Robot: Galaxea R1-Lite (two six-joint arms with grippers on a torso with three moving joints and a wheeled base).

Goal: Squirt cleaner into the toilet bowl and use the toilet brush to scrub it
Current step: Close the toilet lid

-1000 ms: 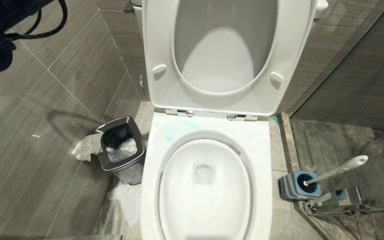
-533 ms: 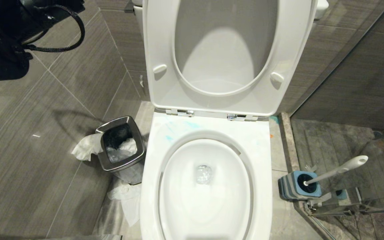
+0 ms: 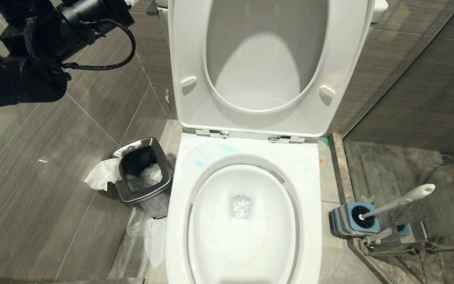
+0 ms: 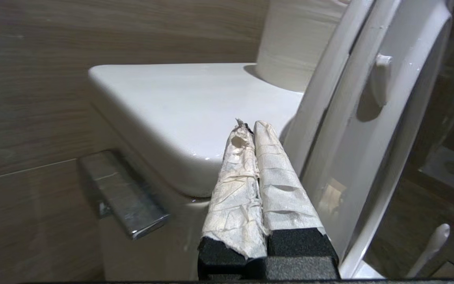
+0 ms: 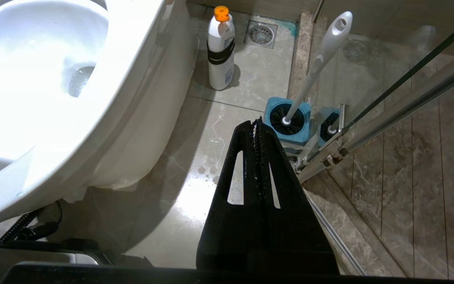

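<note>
Head view: glossy white ceramic toilet bowl (image 3: 242,221) fills the middle, white seat and lid (image 3: 266,67) raised upright behind it, thin blue-turquoise cleaner smears (image 3: 211,152) on the rim just in front of the hinges. Long white-grey plastic toilet brush (image 3: 402,200) leans in its squat blue-and-grey holder (image 3: 353,219) on the floor to the right of the bowl. Small square steel waste bin (image 3: 144,169) with crumpled tissue stands left of the bowl. Black left arm (image 3: 34,47) is up high, left of the lid.

Left wrist view: left gripper (image 4: 255,157) – tape-wrapped fingers pressed together, holding nothing – near the white tank lid (image 4: 187,106), beside the raised seat.

Right wrist view: right gripper (image 5: 255,134) – black fingers together, empty – hangs above the floor right of the bowl, near the brush holder. White bottle with orange cap (image 5: 220,51) stands on the floor beside the bowl's base.
</note>
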